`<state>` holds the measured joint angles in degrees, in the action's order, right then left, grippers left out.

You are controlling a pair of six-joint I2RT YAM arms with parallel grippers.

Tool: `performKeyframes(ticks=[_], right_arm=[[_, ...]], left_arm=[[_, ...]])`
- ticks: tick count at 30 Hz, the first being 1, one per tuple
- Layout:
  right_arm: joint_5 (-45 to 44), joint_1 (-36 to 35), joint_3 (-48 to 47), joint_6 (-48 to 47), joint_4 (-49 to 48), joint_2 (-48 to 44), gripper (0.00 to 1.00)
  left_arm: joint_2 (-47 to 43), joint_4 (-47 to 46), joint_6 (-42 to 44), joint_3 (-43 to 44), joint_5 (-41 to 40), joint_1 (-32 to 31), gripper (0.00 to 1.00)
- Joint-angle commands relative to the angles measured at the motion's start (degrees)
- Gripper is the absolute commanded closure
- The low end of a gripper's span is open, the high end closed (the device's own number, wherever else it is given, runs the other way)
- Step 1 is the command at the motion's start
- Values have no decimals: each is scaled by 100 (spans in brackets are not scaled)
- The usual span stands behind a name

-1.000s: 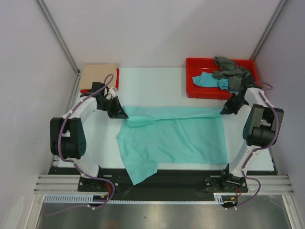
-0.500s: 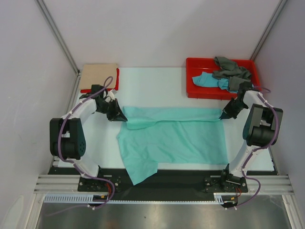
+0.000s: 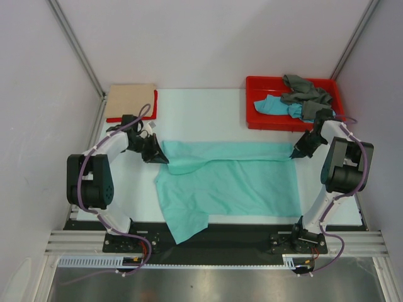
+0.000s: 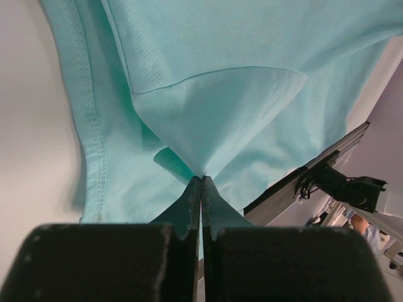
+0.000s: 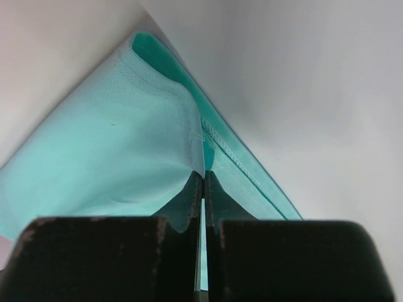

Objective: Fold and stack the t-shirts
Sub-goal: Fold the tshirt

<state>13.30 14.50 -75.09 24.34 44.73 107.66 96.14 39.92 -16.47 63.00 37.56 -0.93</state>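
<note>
While a folded beige shirt [image 3: 130, 99] sits at the upper left of the overhead view on top of a red shirt [image 3: 155, 104] whose edge peeks out along its right side, the left claw [image 3: 161, 153] just below them is clenched on the left end of the mint-green shirt [image 3: 233, 182]. That shirt lies spread across the middle of the white table [image 3: 201, 113]. A band along its far edge is doubled over between the two claws, and one corner reaches onto the black strip at the lower left. At the band's right end the right claw [image 3: 294, 153] is pinched tight on the cloth too. Above it, in the upper right, a red tray [image 3: 255, 119] holds a turquoise shirt [image 3: 272, 106] and a crumpled grey shirt [image 3: 303, 88].
</note>
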Motion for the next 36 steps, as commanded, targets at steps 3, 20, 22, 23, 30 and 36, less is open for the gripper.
performKeyframes(ticks=[3,20,22,23,30,36], right_arm=[[-161,35,3,-131,-8,-175,100],[-450,-140,-1112,-763,-369,317,40],[-399,-167,-1227,-886,-473,448,39],[-346,-167,-1245,-869,-526,501,39],[-187,-316,-1245,-966,-544,722,38],[-249,-308,-841,-1124,-606,651,35]], left_arm=[[-78,-81,135,-86,85,40,100],[421,-854,275,1326,-1436,40,24],[903,-907,285,1521,-1436,40,24],[1046,-890,293,1722,-1401,40,24],[1689,-548,346,2233,-1392,31,24],[1891,-485,311,2208,-1505,-56,27]])
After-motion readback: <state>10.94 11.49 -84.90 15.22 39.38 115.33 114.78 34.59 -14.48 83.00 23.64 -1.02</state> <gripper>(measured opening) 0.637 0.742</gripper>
